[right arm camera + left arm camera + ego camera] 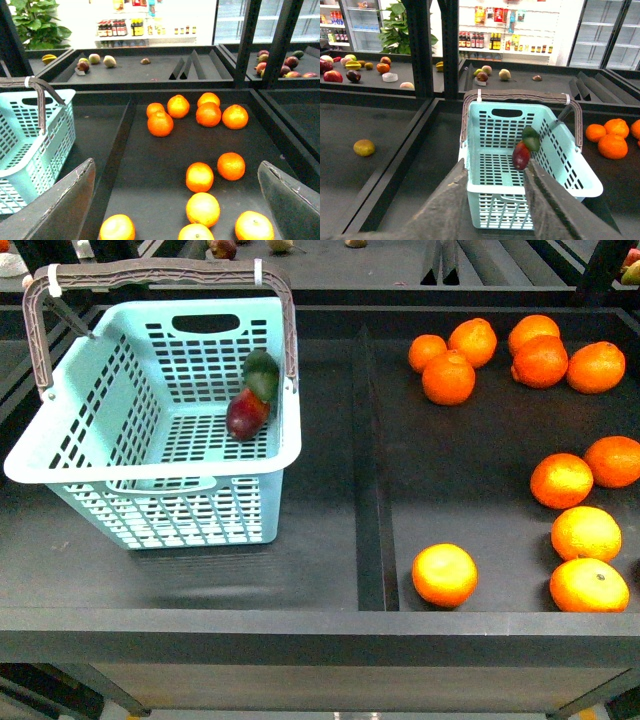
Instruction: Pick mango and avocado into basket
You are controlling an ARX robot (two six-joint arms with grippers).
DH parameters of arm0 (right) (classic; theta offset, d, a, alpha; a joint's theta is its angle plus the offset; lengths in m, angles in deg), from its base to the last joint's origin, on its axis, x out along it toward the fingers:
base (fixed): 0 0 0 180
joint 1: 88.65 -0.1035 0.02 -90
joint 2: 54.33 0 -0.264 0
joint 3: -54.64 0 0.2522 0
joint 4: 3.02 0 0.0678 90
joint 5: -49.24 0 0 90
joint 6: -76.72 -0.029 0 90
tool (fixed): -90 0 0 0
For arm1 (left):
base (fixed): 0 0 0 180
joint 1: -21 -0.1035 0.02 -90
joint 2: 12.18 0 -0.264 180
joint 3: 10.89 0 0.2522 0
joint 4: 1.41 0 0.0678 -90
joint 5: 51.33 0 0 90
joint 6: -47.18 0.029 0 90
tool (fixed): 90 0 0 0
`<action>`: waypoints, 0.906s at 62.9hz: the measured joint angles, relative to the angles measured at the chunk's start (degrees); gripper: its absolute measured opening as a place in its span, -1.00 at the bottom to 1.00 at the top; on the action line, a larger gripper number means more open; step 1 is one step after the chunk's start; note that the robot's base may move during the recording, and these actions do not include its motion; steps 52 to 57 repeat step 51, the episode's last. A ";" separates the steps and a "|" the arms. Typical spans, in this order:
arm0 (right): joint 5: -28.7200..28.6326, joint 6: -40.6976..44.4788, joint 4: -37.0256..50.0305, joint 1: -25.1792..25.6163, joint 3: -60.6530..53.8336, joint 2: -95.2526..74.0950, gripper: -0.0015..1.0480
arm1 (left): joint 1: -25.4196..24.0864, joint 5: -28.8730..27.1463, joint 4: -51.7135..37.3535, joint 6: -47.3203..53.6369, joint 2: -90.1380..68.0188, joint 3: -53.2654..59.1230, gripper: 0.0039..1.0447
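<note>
The mango and the avocado lie touching inside the basket, against its right wall. The left gripper hangs wide open and empty near the basket; the right gripper, also wide open, holds nothing above the oranges.

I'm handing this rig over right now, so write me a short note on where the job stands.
Left end effector: open, empty, pulled back from the basket.
Right end effector: open, empty, above the oranges.
Mango and avocado: both inside the basket, side by side against its right wall.
Done: both fruits are in.
Left: nothing to pick, by these views; just confirm and park the arms.
</note>
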 joint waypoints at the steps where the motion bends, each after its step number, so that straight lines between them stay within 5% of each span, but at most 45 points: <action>1: 0.00 0.00 0.00 0.00 0.00 0.00 0.83 | 0.02 -0.02 0.00 0.00 0.00 0.00 -0.06; 14: 0.00 0.00 0.00 0.00 0.00 0.00 0.83 | 0.02 -0.02 0.00 0.02 0.00 0.00 0.87; 57: 0.00 0.00 -0.02 0.00 0.00 0.00 0.83 | 0.02 0.00 0.00 0.07 0.00 0.00 0.84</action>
